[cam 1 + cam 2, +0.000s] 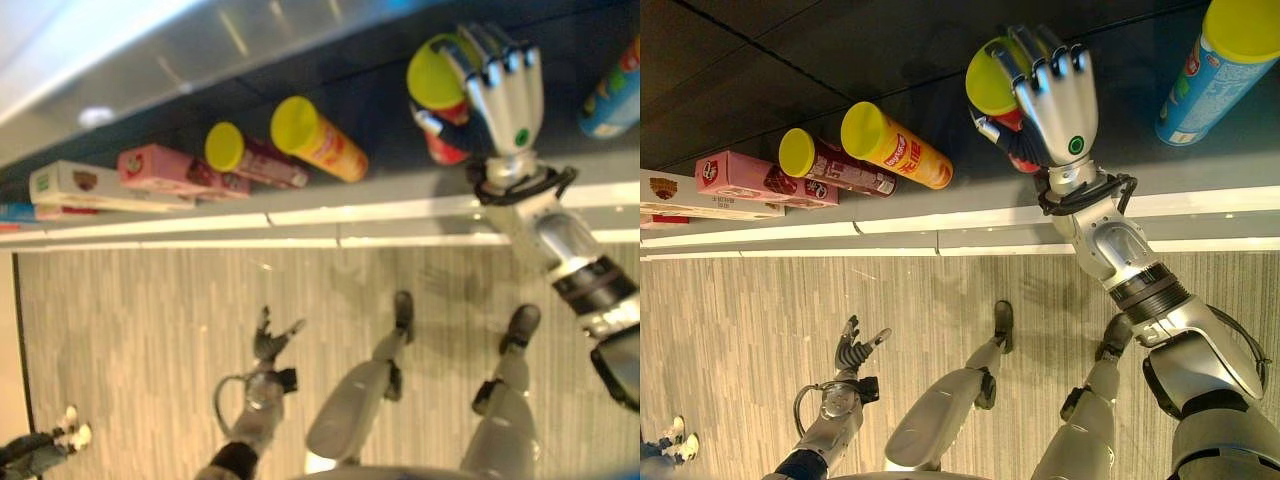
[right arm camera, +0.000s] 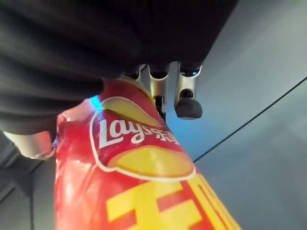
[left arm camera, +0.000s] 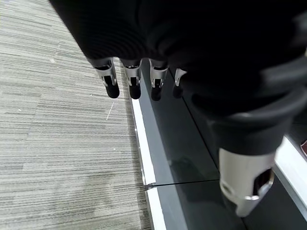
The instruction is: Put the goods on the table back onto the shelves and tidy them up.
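Observation:
A red crisp can (image 1: 992, 82) with a yellow lid stands on the dark shelf (image 1: 890, 55); its red label (image 2: 139, 177) shows close up in the right wrist view. My right hand (image 1: 1058, 100) is shut on it, fingers (image 2: 187, 103) over one side and the thumb on the other. An orange can (image 1: 895, 147) and a dark maroon can (image 1: 830, 165), both yellow-lidded, stand on the shelf to the left. My left hand (image 1: 852, 350) hangs low over the floor, open and holding nothing, its fingers (image 3: 110, 81) straight.
Further left on the shelf stand a pink box (image 1: 750, 178) and a white box (image 1: 680, 200). A blue can (image 1: 1220, 70) stands at the right. A white strip (image 1: 940, 220) edges the shelf front. A person's shoes (image 1: 670, 435) show on the grey carpet (image 1: 740, 320).

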